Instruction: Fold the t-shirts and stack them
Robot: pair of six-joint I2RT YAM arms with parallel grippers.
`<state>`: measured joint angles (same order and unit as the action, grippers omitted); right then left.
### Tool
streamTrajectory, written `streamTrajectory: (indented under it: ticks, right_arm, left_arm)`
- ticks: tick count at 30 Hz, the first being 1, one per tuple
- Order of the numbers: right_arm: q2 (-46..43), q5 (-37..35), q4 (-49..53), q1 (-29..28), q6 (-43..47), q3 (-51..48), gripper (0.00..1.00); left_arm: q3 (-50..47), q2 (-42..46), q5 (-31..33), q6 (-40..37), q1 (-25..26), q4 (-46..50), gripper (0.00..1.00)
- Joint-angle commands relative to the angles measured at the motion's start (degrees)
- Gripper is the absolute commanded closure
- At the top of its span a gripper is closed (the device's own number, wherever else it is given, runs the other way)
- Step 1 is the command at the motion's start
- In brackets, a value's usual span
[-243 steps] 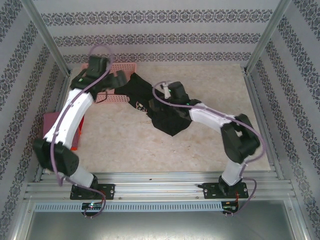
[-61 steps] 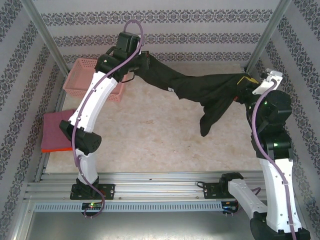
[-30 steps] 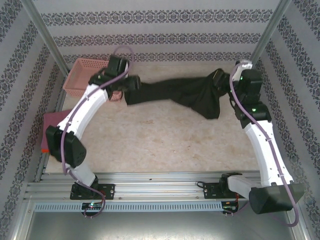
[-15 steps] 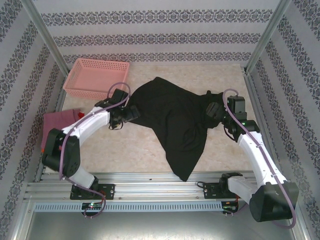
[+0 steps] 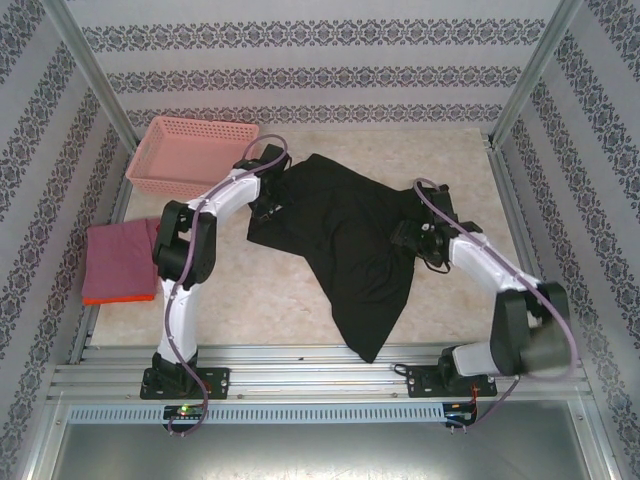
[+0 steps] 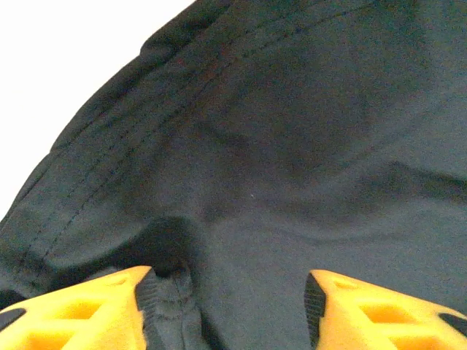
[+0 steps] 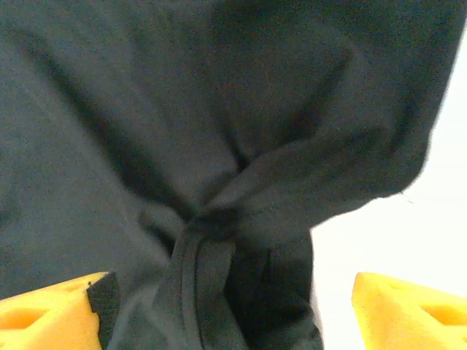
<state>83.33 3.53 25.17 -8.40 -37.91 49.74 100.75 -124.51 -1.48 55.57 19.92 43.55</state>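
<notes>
black shirt point(image 5: 345, 240) lies rumpled on the table point(image 5: 250, 300), left gripper point(image 6: 228, 281) and right gripper point(image 7: 230, 281) both open at opposite edges with cloth loose between them, so laying-out seems in hand and the bunched right side wants smoothing next.

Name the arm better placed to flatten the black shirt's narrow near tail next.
Right, probably. The right gripper sits at the right edge of the black t-shirt, nearest that tail; the left gripper is at the far-left corner, across the cloth.

Overhead view; wrist close-ups on black shirt point(image 5: 350, 250)
</notes>
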Motion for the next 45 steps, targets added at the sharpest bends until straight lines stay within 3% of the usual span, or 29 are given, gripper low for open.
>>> streamTrajectory:
  ticks: [1,8,14,24,29,38,45]
  right_arm:
    - [7.22,0.41,-2.49,-0.04,-3.54,5.65,0.22]
    - [22.95,0.45,-2.59,0.5,-7.57,17.3,0.48]
    - [34.7,1.65,2.63,2.23,-7.87,31.42,0.55]
    - [49.12,4.95,8.88,4.61,-5.31,56.92,0.57]
    - [52.04,5.69,9.59,5.06,-3.59,64.42,0.57]
    - [46.05,5.6,6.93,4.98,1.21,58.53,0.55]
    - [32.25,5.42,4.3,5.07,8.78,43.06,0.41]
  left_arm:
    - [1.87,-2.7,-0.76,2.71,0.45,6.23,0.56]
    - [4.78,-5.98,-1.78,3.31,0.29,6.29,0.83]
    - [6.65,-7.18,-2.04,2.82,-0.01,7.08,0.99]
    - [7.09,-3.27,-0.66,3.57,-0.31,8.82,1.0]
    - [4.4,2.55,-1.06,4.81,-0.24,10.06,1.0]
    - [-8.61,16.52,-3.83,10.54,1.13,10.96,0.99]
    - [-21.43,24.78,-4.66,12.3,3.61,9.31,1.0]
